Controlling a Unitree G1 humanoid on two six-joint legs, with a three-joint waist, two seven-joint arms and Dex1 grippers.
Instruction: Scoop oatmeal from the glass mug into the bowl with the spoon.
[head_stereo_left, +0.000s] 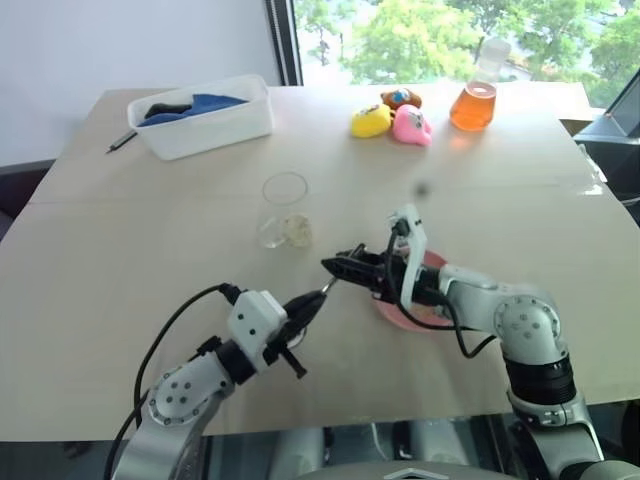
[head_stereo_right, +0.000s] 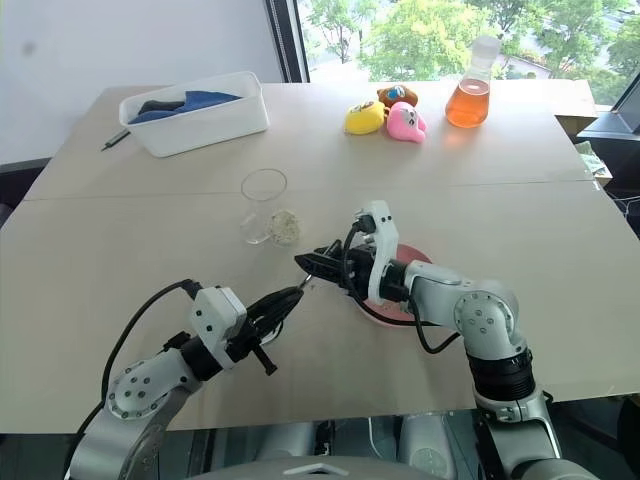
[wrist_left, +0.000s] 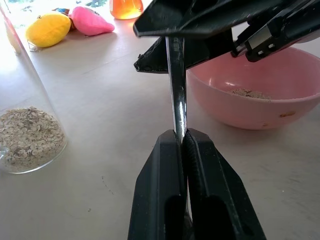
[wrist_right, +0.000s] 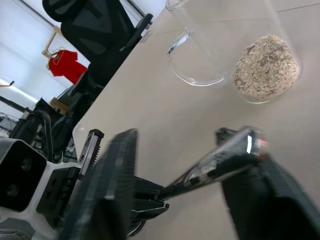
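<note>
My left gripper (head_stereo_left: 314, 299) is shut on the handle of the silver spoon (wrist_left: 176, 90), holding it just above the table and pointing at my right gripper (head_stereo_left: 336, 265). The right gripper's jaws stand on either side of the spoon's far end (wrist_right: 235, 152); the spoon lies against one finger (wrist_right: 265, 180), with a gap to the other. The glass mug (head_stereo_left: 285, 208) stands upright just beyond, with oatmeal (wrist_left: 30, 137) in its bottom. Under my right wrist sits the pink bowl (wrist_left: 250, 112), with a few oat flakes (wrist_left: 250, 93) inside.
A white tub (head_stereo_left: 205, 125) with blue and dark items stands at the back left, a dark pen (head_stereo_left: 122, 141) beside it. Yellow (head_stereo_left: 371, 121) and pink (head_stereo_left: 412, 125) soft toys and an orange-liquid flask (head_stereo_left: 474, 103) line the back. The table's front edge lies under both arms.
</note>
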